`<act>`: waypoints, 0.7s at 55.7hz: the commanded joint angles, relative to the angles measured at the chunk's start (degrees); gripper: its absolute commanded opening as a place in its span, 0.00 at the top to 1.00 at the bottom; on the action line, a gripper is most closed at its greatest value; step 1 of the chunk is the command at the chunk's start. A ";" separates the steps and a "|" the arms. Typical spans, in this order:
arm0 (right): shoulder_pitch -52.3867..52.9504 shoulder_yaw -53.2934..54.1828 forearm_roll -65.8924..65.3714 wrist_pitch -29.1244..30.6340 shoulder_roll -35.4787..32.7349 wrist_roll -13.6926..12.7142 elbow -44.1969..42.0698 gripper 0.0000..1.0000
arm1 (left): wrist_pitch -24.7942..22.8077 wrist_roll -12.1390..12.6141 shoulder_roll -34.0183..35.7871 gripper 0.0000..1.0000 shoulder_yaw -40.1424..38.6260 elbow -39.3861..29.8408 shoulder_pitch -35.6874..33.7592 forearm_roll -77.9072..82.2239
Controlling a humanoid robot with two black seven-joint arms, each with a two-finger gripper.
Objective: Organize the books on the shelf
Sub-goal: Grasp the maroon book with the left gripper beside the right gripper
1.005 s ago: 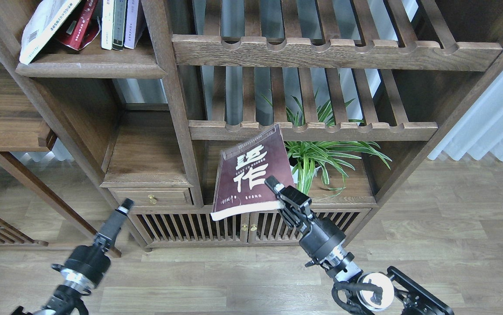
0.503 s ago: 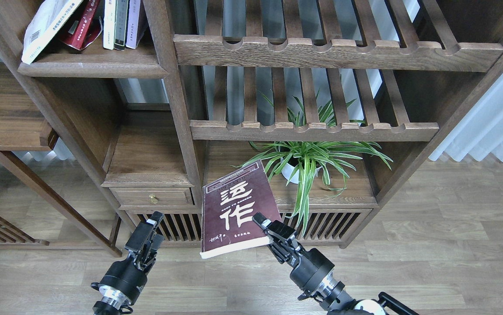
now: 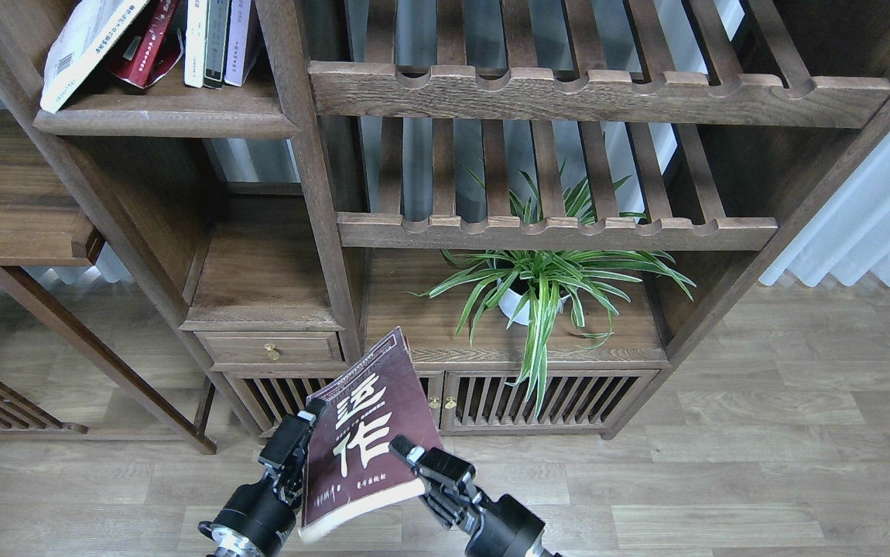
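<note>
The large maroon book (image 3: 371,433) with big cream characters is tilted low in front of the cabinet doors. My right gripper (image 3: 416,461) is shut on its lower right corner. My left gripper (image 3: 299,442) is at the book's left edge, touching or nearly touching it; the book hides part of its fingers. The shelf (image 3: 166,122), a short dark-brown board with a rounded front edge, is at the top left. A paperback with a white back cover (image 3: 81,46) leans on it against a red book (image 3: 143,46) and several upright books (image 3: 217,39).
Two long slatted racks (image 3: 553,232) with notched front rails fill the upper middle. A spider plant in a white pot (image 3: 538,290) stands on the cabinet top (image 3: 429,333). A small drawer unit (image 3: 267,348) is to the left. White curtain (image 3: 871,216) at right.
My right gripper has brought the maroon book down and to the left, from in front of the plant to in front of the cabinet doors. My left gripper has moved right and reached the book's left edge.
</note>
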 commanded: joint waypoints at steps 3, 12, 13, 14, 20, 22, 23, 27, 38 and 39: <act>-0.61 -0.09 -0.45 -0.06 -0.01 -0.07 -0.01 0.93 | -0.03 -0.07 -0.23 0.42 1.34 -0.20 -0.35 0.01; -0.61 0.26 -0.54 -0.06 -0.01 -0.07 -0.01 0.92 | -0.03 -0.78 0.03 0.99 2.57 -0.46 -0.88 -0.78; -0.61 0.34 -0.54 -0.06 -0.01 -0.07 -0.01 0.92 | -0.03 -0.78 0.03 0.99 2.75 -0.55 -0.88 -0.78; -0.61 0.69 -0.72 -0.06 -0.01 -0.07 -0.09 0.91 | -0.03 -0.69 0.03 0.99 2.84 -0.55 -0.88 -0.69; -0.09 1.48 -0.63 -0.06 -0.01 0.01 -0.97 0.88 | -0.03 -0.60 0.56 0.99 2.58 -0.72 -0.79 -0.69; 0.09 2.10 -0.63 -0.06 -0.01 0.01 -1.41 0.88 | -0.03 -0.60 0.91 1.00 2.31 -0.72 -0.79 -0.60; 0.18 2.62 -0.63 -0.06 -0.01 0.01 -1.76 0.88 | -0.03 -0.51 1.00 1.00 2.14 -0.72 -0.79 -0.60; 0.35 3.60 -0.63 -0.06 -0.01 0.10 -2.64 0.88 | -0.03 -0.43 2.05 1.00 1.96 -0.90 -0.71 -0.52; 1.06 4.04 -0.80 -0.06 -0.01 0.19 -4.58 0.70 | -0.03 -0.25 4.60 1.00 -0.41 -3.01 -0.27 -0.25; 1.06 4.12 -0.81 -0.06 -0.01 0.19 -4.58 0.68 | -0.03 -0.25 4.78 1.00 -0.67 -3.01 -0.18 -0.25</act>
